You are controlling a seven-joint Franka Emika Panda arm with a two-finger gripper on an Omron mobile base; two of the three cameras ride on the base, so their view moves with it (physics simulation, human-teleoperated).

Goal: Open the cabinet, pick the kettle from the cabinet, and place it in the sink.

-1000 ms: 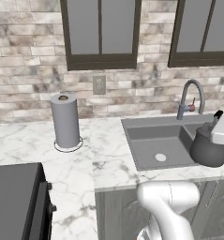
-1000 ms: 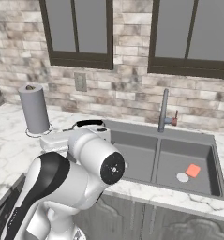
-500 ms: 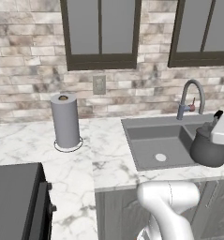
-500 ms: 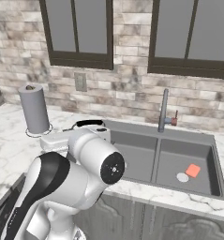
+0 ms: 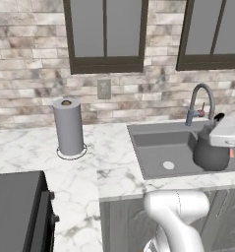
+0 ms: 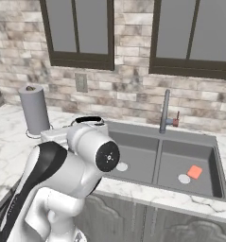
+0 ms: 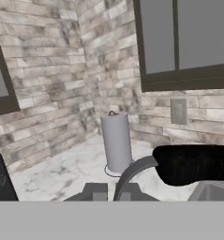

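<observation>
The dark grey kettle (image 5: 210, 153) is upright in front of the dark sink (image 5: 153, 142), at the right edge of the left base view. My gripper (image 5: 218, 139) is at its top, shut on the handle. In the hand view the kettle's curved grey handle bar runs between my fingertips (image 7: 95, 192), its black grip to their right. In the right base view my arm hides the kettle body and its handle (image 6: 88, 119) shows above my gripper, left of the sink. The kettle does not touch the basin floor. The cabinet is out of view.
A paper towel roll (image 5: 69, 126) stands on the marble counter left of the sink. The gooseneck faucet (image 5: 200, 101) rises behind the basins. An orange sponge (image 6: 195, 171) lies in the right basin. A dark stove (image 5: 15, 211) is at the lower left.
</observation>
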